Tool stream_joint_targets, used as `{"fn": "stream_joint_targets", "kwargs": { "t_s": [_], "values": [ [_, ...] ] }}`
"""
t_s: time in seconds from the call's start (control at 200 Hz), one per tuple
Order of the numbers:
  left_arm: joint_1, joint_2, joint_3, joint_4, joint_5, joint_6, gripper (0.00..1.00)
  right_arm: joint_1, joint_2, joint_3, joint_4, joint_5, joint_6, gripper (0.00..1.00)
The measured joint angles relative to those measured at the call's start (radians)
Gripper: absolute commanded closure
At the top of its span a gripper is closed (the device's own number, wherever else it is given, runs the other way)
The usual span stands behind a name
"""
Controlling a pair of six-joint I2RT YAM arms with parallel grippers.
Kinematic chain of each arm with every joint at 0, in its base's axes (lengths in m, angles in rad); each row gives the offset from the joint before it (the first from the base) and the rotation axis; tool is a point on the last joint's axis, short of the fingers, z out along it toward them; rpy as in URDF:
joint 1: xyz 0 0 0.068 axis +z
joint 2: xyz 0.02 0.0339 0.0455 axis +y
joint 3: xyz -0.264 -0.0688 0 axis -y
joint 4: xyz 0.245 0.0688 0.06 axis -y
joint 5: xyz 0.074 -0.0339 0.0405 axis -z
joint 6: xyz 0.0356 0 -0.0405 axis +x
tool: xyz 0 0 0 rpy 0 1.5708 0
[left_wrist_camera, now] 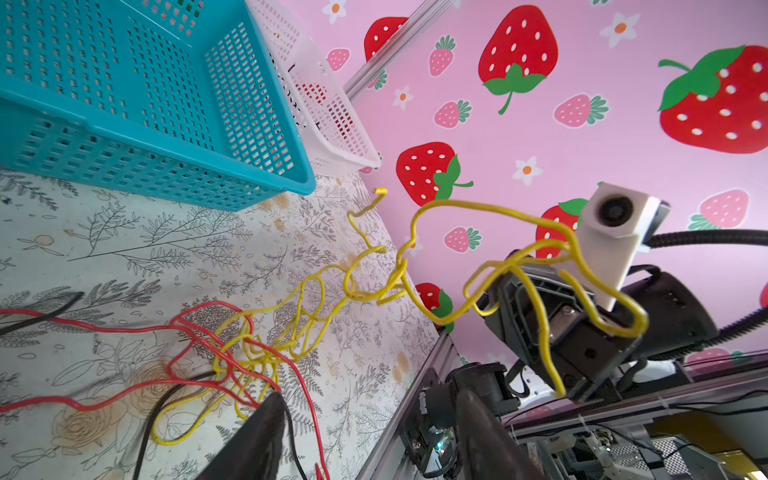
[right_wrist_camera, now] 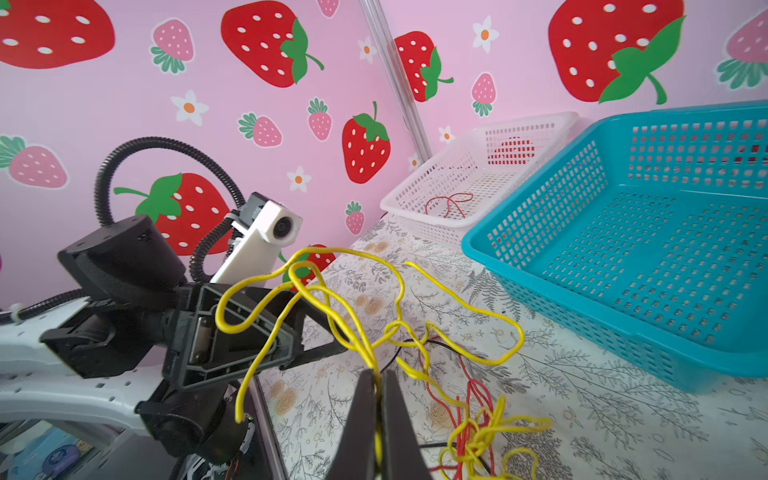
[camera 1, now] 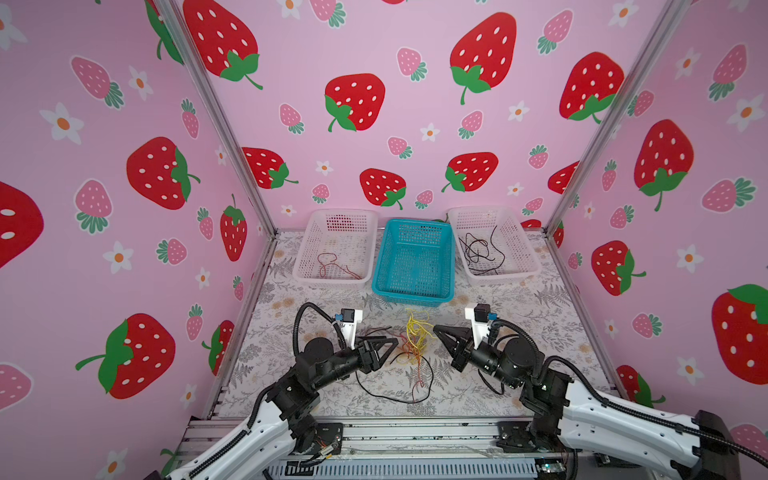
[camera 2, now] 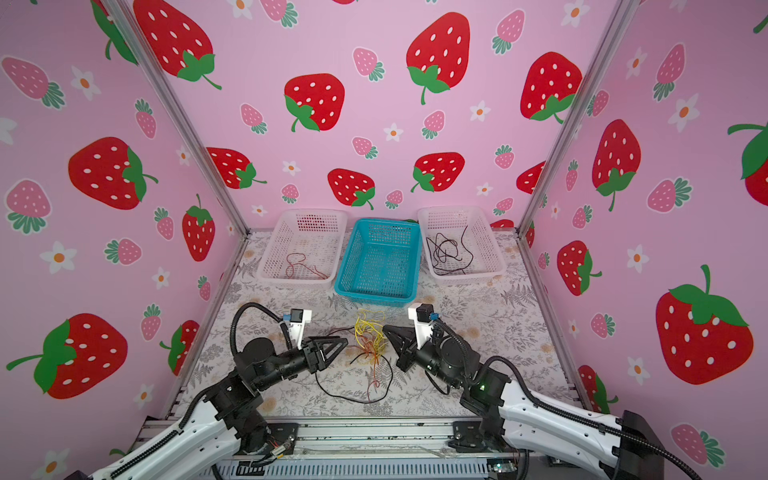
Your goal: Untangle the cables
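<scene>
Right pincer (right_wrist_camera: 378, 376) clamps a yellow cable (right_wrist_camera: 401, 291) rising from the tangle (camera 1: 411, 349) on the worktop (camera 1: 519, 374); left pincer (left_wrist_camera: 369, 395) gapes empty beside it.

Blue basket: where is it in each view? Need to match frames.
Top view: blue basket at rear centre, between white baskets.
Top view: same spot.
Left wrist: close up, one corner toward the camera.
Right wrist: close up, beyond the yellow cable.
Shared landmark: the yellow cable, just in front of the basket in all four.
</scene>
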Motion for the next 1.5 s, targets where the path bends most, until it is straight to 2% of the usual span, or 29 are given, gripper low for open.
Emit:
{"fn": "stream_joint_targets", "kwargs": {
  "t_s": [0.195,0.36,0.53,0.7,1.025,1.311,1.501],
  "values": [
    [-0.011,0.027,0.0,0.02,-0.012,0.001,0.21,0.0,0.031,0.0,0.043,-0.1,0.021,1.0],
    [-0.021,0.032,-0.017,0.088,-0.012,-0.006,0.2,0.0,0.031,0.0,0.103,-0.174,0.061,1.0],
    [-0.034,0.037,-0.032,0.136,-0.011,-0.006,0.25,0.0,0.034,-0.017,0.158,-0.224,0.105,1.0],
    [-0.04,0.045,-0.034,0.165,-0.01,-0.007,0.37,0.0,0.079,-0.032,0.239,-0.285,0.159,1.0],
    [-0.051,0.07,-0.034,0.208,-0.009,-0.006,0.32,-0.002,0.098,-0.042,0.297,-0.319,0.221,1.0],
    [-0.057,0.06,-0.036,0.21,-0.008,-0.008,0.57,-0.002,0.044,-0.042,0.254,-0.308,0.221,1.0],
    [-0.057,-0.002,-0.037,0.171,-0.014,0.002,0.66,-0.002,-0.031,-0.042,0.177,-0.297,0.2,1.0]
  ]
}}
